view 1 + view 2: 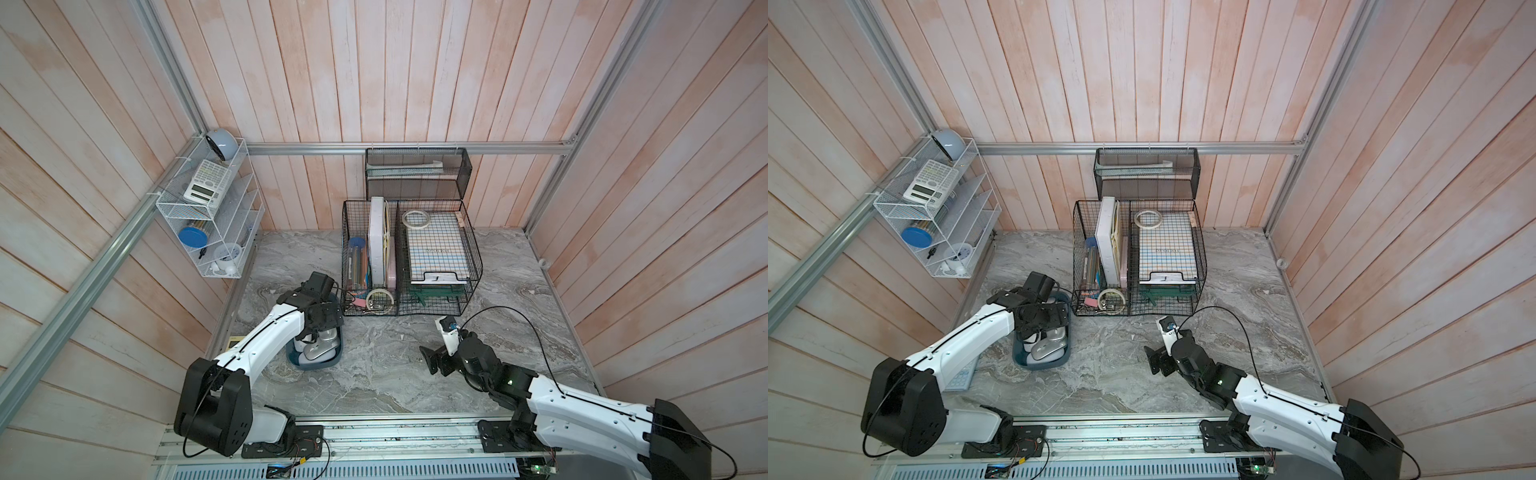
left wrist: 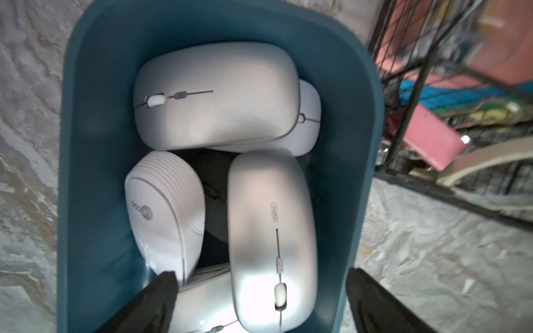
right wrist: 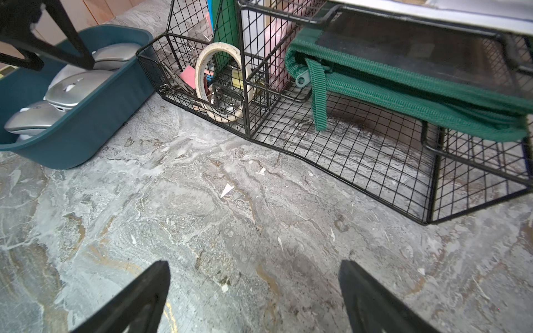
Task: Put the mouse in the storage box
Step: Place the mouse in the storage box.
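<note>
Well, the left gripper (image 2: pixel 261 275) hangs over the storage box (image 2: pixel 86 144) with its jaws spread wide and nothing in their grip. A black finger stands clear on either side of the silver mouse (image 2: pixel 271 225), neither one touching it. That mouse lies inside the box, lengthwise along its right wall, resting on top of other mice. It has a small logo on its back, too blurred for me to read.

Just to its left sits a white ridged mouse (image 2: pixel 164 207) tipped on its side, with the brand "Lecoo" printed on it. Across the far end of the box lies a white mouse (image 2: pixel 216 95) with a scroll wheel and a grey button, and more mice are half hidden beneath it.

The teal box stands on the left of the marble tabletop (image 1: pixel 374 374), just beside the near left corner of the black wire-mesh baskets (image 1: pixel 397 201). A roll of masking tape (image 3: pixel 199 77) leans inside the left basket, and a green strapped pouch (image 3: pixel 403 95) lies in the right one under a checked notebook whose title I cannot make out.

Over on the right, well apart from the box, the right gripper (image 3: pixel 253 265) hovers low over bare marble, jaws fully apart and empty.
</note>
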